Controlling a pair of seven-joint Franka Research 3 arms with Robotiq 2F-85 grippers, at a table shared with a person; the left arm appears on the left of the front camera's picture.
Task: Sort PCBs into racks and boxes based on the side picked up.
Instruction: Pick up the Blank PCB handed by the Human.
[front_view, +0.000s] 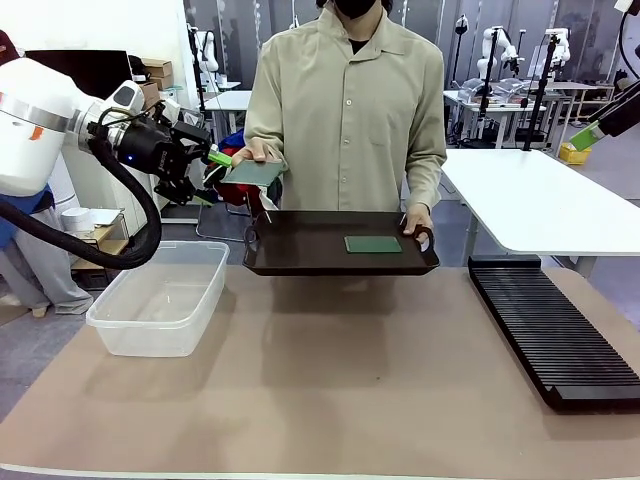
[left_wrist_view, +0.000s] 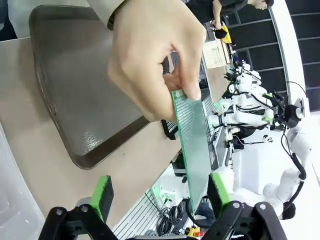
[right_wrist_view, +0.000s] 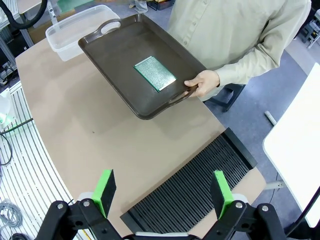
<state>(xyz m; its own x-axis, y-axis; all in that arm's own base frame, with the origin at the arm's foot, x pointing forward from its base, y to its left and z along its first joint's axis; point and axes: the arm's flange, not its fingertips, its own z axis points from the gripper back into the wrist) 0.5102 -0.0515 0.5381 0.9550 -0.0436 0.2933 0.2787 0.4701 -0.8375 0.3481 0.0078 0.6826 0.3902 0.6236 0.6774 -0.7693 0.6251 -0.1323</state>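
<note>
In the front view, the left fingers (front_view: 220, 158) are spread open at the table's (front_view: 330, 380) left, above and behind the clear box (front_view: 140, 335). A person's hand (front_view: 262, 152) holds one green board (front_view: 255, 172) right at their tips. The person's other hand (front_view: 420, 232) holds up a dark tray (front_view: 300, 245) with a second board (front_view: 372, 244) lying flat on it. The black rack (front_view: 555, 335) lies on the table's right side.

In the left wrist view, the left fingers (left_wrist_view: 102, 196) stand wide apart. The held board (left_wrist_view: 192, 145) hangs edge-on between them, close to one green pad, pinched at its top by the person's hand (left_wrist_view: 150, 60). Whether it touches that pad cannot be told.

In the right wrist view, the right fingers (right_wrist_view: 105, 192) are open and hold nothing, high above the rack (right_wrist_view: 200, 185). Farther off are the tray (right_wrist_view: 120, 50) with the second board (right_wrist_view: 155, 73), and the box (right_wrist_view: 75, 25).
</note>
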